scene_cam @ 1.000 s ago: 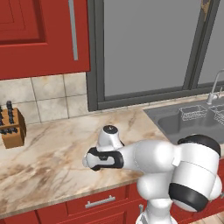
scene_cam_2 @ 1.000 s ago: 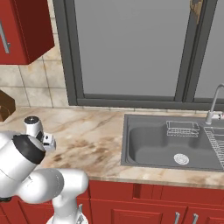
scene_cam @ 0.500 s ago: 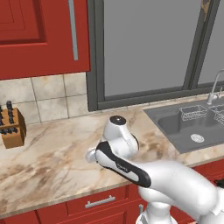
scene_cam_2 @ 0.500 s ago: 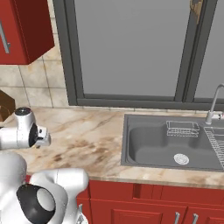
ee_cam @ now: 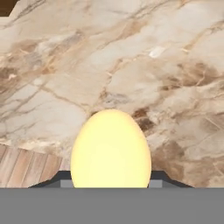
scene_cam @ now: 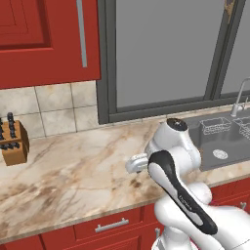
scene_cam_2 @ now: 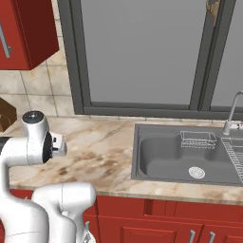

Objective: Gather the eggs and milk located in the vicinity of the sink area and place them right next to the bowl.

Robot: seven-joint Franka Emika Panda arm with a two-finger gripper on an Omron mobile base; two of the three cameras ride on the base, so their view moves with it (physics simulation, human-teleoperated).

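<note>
Knife block [scene_cam: 12, 142] at far left on the marble counter [scene_cam: 73, 171]; sink [scene_cam_2: 190, 159] off to the right. In my hand view the gripper [ee_cam: 111, 181] is closed around one egg [ee_cam: 111, 148], carried above the counter. Transport step, I judge. Next I need to find the bowl and set the egg beside it.

A glowing yellow egg [ee_cam: 111, 148] is sitting between the gripper's [ee_cam: 111, 180] two dark fingertips above the marbled stone counter [scene_cam: 73, 171]. The dark rectangular sink [scene_cam_2: 166, 154] is lying right; a wooden knife block [scene_cam: 12, 141] is standing far left.
</note>
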